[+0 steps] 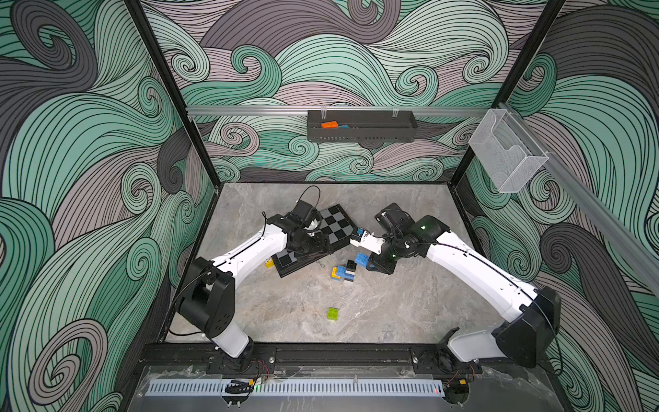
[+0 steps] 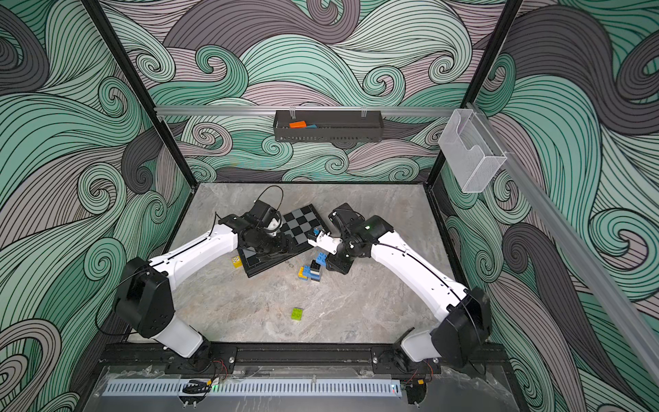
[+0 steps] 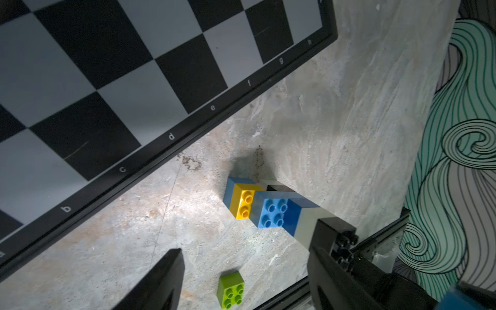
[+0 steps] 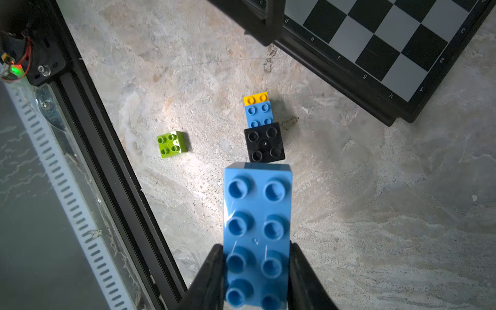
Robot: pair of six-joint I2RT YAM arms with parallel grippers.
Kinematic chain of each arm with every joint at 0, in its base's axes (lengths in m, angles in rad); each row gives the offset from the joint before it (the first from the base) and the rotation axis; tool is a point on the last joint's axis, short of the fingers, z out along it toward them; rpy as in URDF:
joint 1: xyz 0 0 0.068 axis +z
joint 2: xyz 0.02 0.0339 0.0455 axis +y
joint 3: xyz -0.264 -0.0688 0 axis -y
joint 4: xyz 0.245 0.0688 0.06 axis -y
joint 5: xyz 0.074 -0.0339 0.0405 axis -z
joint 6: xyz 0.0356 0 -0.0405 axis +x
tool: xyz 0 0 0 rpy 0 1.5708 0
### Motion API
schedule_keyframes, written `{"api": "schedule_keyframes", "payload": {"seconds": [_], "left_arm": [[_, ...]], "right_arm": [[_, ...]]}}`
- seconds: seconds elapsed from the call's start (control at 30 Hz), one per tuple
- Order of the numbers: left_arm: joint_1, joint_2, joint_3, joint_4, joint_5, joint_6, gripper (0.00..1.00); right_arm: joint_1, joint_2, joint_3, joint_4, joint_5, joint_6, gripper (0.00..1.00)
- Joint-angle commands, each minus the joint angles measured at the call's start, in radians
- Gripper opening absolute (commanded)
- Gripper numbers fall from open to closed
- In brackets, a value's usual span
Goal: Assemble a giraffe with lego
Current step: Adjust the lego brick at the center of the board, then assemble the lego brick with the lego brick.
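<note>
**Right wrist view: long blue brick clamped, giraffe part-built**

Right wrist view. Right jaws are clenched on the long blue brick (image 4: 257,228), two studs wide and four long, studs facing the camera. The fingers (image 4: 209,276) press its long sides at one end; the other end sticks out free. Past that free end stands the giraffe (image 4: 263,126), a stepped stack: yellow step lowest, blue next, a square black brick on top. Cannot tell from this view whether the held brick touches the black one.

Top views. In both top views the giraffe (image 1: 344,273) (image 2: 310,273) stands on the grey marbled worktop (image 1: 410,303) between the two arms, near the chequered board (image 1: 338,224) but apart from it. The long blue brick hangs just beside the giraffe, on the right arm's side. A lime-green brick (image 1: 333,313) lies alone, studs up, well apart from the giraffe, toward the front rail (image 1: 321,351). A yellow brick (image 1: 269,263) sits just beside the board's corner, partly under the left arm.

Left wrist view. Left jaws are released: the two fingers (image 3: 161,281) stand wide apart with nothing gripped; worktop, the lime-green brick and part of the giraffe show through the gap. They hover by the board's lettered edge. The giraffe's side shows blue, yellow, blue, white and black layers. One finger overlaps its black top in this view; contact not determinable here.
</note>
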Motion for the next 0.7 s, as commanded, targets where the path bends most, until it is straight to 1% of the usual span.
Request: {"api": "schedule_keyframes", "payload": {"seconds": [0.0,0.07,0.13,0.33,0.67], "left_arm": [[0.002,-0.021,0.016,0.031,0.098,-0.049,0.77],[0.002,-0.028,0.005,0.052,0.123,-0.058,0.77],[0.002,-0.029,0.001,0.058,0.143,-0.063,0.77],[0.001,-0.040,0.003,0.060,0.160,-0.064,0.77],[-0.019,-0.023,0.003,0.078,0.214,-0.086,0.77]], "right_arm": [[0.001,-0.017,-0.010,-0.002,0.042,-0.081,0.21],[-0.008,0.008,0.011,-0.004,0.047,-0.088,0.20],[-0.011,0.029,0.018,-0.003,0.025,-0.116,0.19],[-0.016,0.072,0.019,0.001,-0.016,-0.171,0.19],[-0.026,0.107,0.018,0.037,-0.062,-0.173,0.18]]}}
